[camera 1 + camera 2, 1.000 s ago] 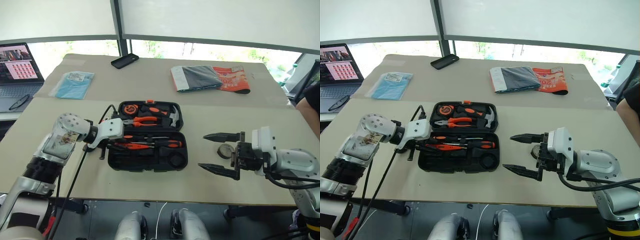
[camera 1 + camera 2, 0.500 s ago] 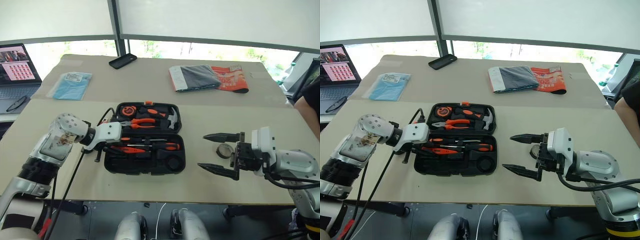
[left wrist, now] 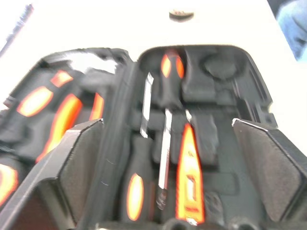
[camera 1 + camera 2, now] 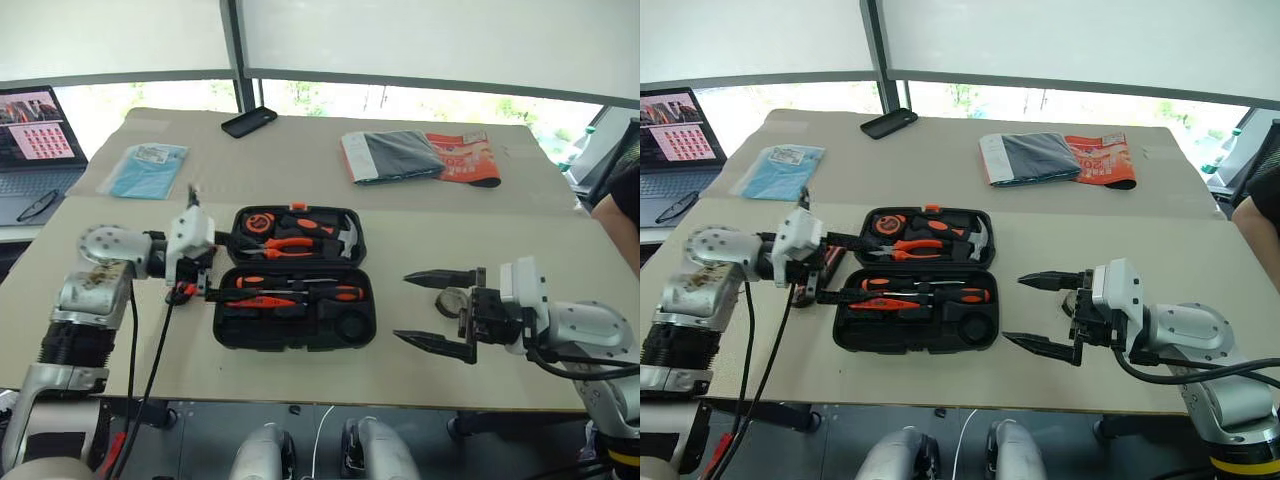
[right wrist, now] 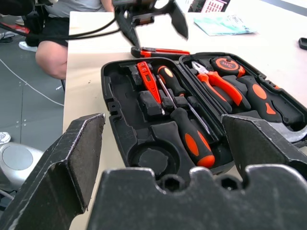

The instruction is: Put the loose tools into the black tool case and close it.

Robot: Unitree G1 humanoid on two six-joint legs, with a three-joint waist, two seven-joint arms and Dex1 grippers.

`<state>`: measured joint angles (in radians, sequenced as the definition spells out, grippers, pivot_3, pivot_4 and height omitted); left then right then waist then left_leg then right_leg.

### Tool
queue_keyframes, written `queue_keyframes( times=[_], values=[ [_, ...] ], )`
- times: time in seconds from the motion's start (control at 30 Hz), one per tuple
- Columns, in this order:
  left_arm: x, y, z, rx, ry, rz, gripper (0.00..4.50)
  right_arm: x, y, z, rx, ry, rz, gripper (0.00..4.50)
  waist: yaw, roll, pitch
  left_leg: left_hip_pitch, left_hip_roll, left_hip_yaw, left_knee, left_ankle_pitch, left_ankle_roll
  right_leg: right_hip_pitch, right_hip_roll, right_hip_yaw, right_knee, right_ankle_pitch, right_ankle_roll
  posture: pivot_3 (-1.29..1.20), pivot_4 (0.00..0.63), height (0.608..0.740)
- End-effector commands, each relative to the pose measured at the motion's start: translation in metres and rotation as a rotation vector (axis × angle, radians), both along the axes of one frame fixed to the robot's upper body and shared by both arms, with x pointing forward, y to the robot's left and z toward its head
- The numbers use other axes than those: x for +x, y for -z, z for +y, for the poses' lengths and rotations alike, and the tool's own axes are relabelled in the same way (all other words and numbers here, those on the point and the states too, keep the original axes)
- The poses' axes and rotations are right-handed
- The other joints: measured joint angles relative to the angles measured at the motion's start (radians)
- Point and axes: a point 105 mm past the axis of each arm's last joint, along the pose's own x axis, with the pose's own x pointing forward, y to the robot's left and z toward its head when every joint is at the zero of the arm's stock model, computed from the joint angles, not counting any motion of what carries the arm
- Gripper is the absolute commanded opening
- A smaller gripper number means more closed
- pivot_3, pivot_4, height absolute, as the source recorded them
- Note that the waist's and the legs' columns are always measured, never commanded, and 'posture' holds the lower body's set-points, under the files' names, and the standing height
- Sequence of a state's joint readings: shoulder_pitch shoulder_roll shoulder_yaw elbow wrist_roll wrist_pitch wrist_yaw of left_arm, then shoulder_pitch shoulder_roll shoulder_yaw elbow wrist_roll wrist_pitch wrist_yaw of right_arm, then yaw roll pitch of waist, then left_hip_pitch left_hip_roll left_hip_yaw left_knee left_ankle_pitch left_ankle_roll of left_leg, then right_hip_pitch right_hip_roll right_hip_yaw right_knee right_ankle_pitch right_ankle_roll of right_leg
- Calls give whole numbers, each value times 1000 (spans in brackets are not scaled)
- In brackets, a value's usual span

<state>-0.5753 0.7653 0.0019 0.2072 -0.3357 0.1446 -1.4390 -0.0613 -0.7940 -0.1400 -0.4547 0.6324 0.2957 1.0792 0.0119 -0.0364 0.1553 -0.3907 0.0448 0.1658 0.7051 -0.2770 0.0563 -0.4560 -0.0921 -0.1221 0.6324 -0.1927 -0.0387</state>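
You're looking down on a pale beige desk point(image 4: 300, 380) whose near edge runs across the bottom of the head views, with dark floor below it. A second desk of the same colour butts against its far side, and behind that a row of windows lets in bright daylight under white blinds.

On the far desk lie a black phone point(image 4: 249, 121), a blue packet point(image 4: 147, 168) and a grey-and-orange booklet point(image 4: 420, 156). A laptop point(image 4: 35, 135) with glasses on it sits off to your left, and a person's dark sleeve point(image 4: 622, 215) shows at the right edge.

The case point(image 4: 295, 276) lies open and flat in the middle of the near desk. Its far half holds pliers point(image 4: 285, 243), a hammer and a tape measure; its near half holds screwdrivers point(image 4: 300, 290), and its round slot at the near right is bare. The knife point(image 4: 830, 268) lies on the desk just beside the case's left edge. The tape roll point(image 4: 452, 301) rests on the desk to the right of the case.

Your left pincer point(image 4: 835, 265) is spread wide at the case's left edge, holding nothing. Your right pincer point(image 4: 432, 311) is also wide open and empty, pointing at the case, with the tape roll just behind its fingers.
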Motion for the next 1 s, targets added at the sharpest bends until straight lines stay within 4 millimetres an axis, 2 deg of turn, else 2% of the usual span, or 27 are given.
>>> queue_keyframes(
  times=[0.03, 0.07, 0.13, 0.3, 0.43, 0.63, 0.77, 0.9, 1.0],
  values=[
    [1, 5, -1, -32, -31, -6, 4461, 2, -7, 2, 14, -11, -31, 4500, 0, 0, 0, 0, 0, 0, 0, 0, 0, 0, 0, 0, 0, 0, 0, 0, 150, 740],
    [-2, 12, -3, -26, -21, 18, 3929, 2, -7, 3, 15, -13, -32, 4500, 0, 0, 0, 0, 0, 0, 0, 0, 0, 0, 0, 0, 0, 0, 0, 0, 150, 740],
    [-7, 22, -7, -3, 13, 7, 3435, 4, -7, 3, 15, -11, -35, 4500, 0, 0, 0, 0, 0, 0, 0, 0, 0, 0, 0, 0, 1, 0, 0, 0, 150, 740],
    [-4, 36, -6, 0, -8, -36, 1475, 6, -8, 1, 16, 1, -43, 4500, 2, 0, 0, 0, 0, 0, 0, 0, 0, 0, 0, 0, 0, 0, 0, 0, 150, 740],
    [-11, 50, -5, 16, 7, -8, 141, 7, -8, -3, 13, 19, -43, 4500, 1, 0, 0, 0, 0, 0, 0, 0, 1, 0, 0, 0, 0, 0, 0, 0, 150, 740],
    [-10, 64, -5, 19, -19, 32, 58, 7, -9, -3, 13, 23, -40, 4500, 1, 0, 0, 0, 0, 0, 0, -1, 1, 0, 0, 0, 0, 0, 0, 0, 150, 740],
    [-2, 77, -1, 66, -82, 50, 58, 6, -9, 0, 20, 17, -27, 4500, 1, 0, 0, 0, 0, 0, 0, -2, 3, 0, 0, 0, 0, 0, 0, 0, 150, 740],
    [-8, 88, 1, 117, -55, 77, 58, 6, -11, 0, 20, 24, -31, 4500, -1, 2, -1, 2, 1, 0, 0, -2, 3, 1, -2, 0, 1, 0, 0, 0, 150, 740],
    [-6, 89, 3, 119, -79, 77, 58, 8, -12, -2, 18, 36, -36, 4500, -2, 4, -2, 3, 1, 0, 0, -2, 3, 1, -2, 1, 1, 0, -1, 0, 150, 740]
  ],
)
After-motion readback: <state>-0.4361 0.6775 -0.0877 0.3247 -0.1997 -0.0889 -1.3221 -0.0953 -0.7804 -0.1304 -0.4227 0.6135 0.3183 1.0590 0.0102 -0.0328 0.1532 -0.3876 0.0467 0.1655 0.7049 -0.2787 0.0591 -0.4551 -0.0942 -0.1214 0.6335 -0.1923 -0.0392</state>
